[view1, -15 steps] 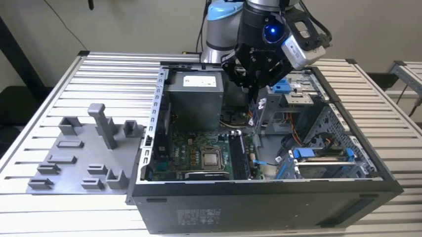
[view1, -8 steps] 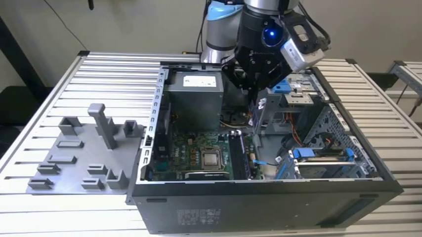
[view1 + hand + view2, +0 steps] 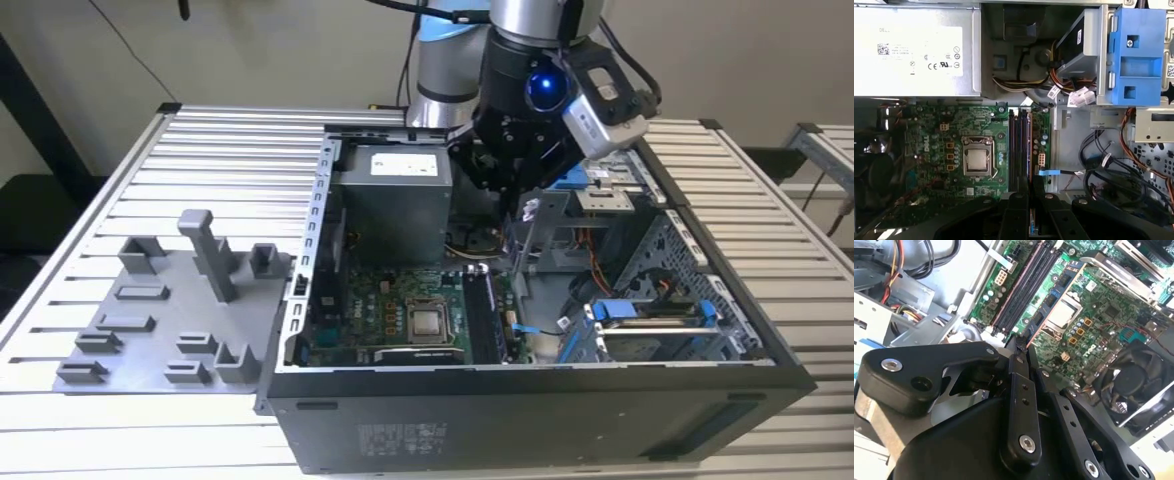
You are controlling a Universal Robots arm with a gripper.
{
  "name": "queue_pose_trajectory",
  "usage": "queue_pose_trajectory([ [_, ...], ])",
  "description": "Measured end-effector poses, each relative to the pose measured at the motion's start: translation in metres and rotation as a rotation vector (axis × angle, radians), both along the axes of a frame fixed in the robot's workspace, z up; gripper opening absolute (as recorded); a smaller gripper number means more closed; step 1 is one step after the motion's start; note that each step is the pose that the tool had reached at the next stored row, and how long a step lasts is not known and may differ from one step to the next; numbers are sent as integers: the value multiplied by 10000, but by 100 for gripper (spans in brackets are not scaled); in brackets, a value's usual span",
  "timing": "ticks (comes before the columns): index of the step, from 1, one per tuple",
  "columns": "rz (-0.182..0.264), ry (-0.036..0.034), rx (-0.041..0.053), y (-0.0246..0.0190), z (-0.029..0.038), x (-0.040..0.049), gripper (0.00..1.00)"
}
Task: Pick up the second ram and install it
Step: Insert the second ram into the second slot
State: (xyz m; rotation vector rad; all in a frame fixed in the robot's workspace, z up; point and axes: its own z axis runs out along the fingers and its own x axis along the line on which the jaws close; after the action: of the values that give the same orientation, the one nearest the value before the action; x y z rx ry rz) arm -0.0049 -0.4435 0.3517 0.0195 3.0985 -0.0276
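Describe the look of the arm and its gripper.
The arm is silver-grey with a pale blue joint cap and black cables. Its black wrist carries a round blue light and a grey camera box. The gripper is matte black, with silver screws.

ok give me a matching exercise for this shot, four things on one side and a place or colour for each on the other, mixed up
Things:
1. power supply box
2. drive bracket
3. holder tray
4. end effector

Place or colour:
a. blue
b. on the slatted table
c. above the memory slots
d. silver-grey, with a pale label

Pairs: 1-d, 2-a, 3-b, 4-c
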Motion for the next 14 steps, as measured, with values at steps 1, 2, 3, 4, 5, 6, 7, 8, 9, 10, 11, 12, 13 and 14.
queue_pose_trajectory([
  [1,0,0,0,0,-17,0,15],
  [2,0,0,0,0,-34,0,15],
  [3,1,0,0,0,-52,2,15],
  [4,2,2,0,0,-70,5,15],
  [5,1,13,-4,0,-83,12,15],
  [6,1,38,-9,0,-93,22,15],
  [7,2,68,-15,0,-105,36,15],
  [8,1,99,-18,0,-115,54,15],
  [9,2,138,-24,0,-123,74,15],
  [10,2,183,-31,0,-131,93,15],
  [11,2,227,-35,0,-139,114,15],
  [12,5,262,-37,0,-150,134,15],
  [13,19,272,-37,0,-167,141,15],
  [14,25,272,-37,0,-186,141,15],
])
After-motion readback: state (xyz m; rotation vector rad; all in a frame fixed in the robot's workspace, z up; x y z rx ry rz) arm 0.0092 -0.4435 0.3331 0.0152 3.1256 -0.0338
